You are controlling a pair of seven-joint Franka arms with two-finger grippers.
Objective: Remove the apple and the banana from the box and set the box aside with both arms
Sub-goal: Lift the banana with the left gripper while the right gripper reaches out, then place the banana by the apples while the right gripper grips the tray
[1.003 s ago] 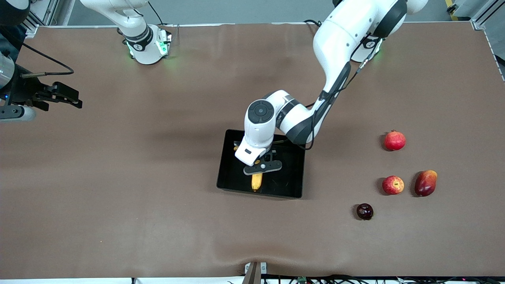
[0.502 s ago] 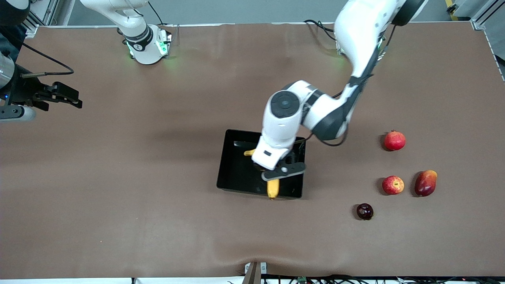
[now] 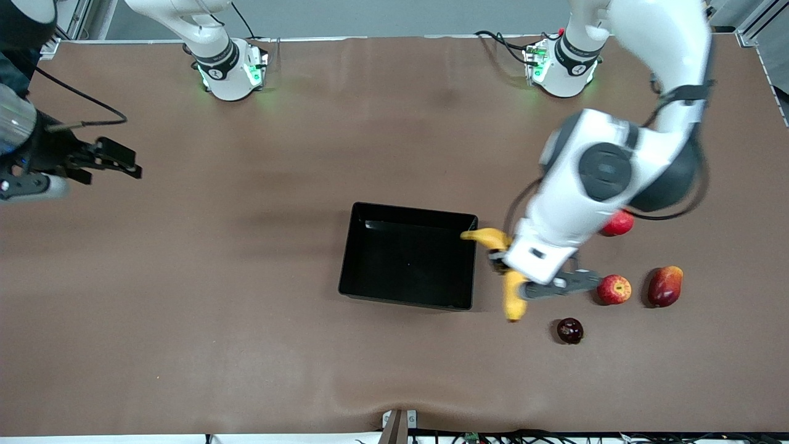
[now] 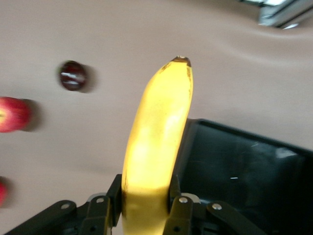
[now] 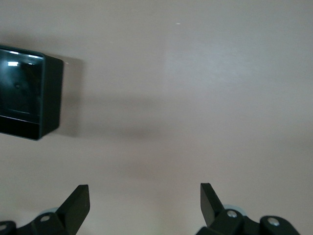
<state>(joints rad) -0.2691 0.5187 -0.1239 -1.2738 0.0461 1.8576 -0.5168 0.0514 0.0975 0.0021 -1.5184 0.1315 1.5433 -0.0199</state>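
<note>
My left gripper (image 3: 515, 279) is shut on the yellow banana (image 3: 506, 271) and holds it in the air over the table beside the black box (image 3: 407, 259), toward the left arm's end. In the left wrist view the banana (image 4: 156, 142) sits between the closed fingers (image 4: 180, 205), with the box's corner (image 4: 244, 166) beside it. The box is empty. The small red apple (image 3: 614, 288) lies on the table beside the left hand. My right gripper (image 3: 114, 161) is open and empty, waiting at the right arm's end of the table, with its open fingers (image 5: 77, 203) over bare table.
A dark plum (image 3: 570, 330) lies nearer the front camera than the apple. A red-yellow fruit (image 3: 665, 285) lies beside the apple. A pomegranate (image 3: 618, 223) is partly hidden by the left arm. The box also shows in the right wrist view (image 5: 24, 98).
My left gripper has lifted the banana out of the box and carried it toward the left arm's end, near the apple. The right gripper has shifted slightly.
</note>
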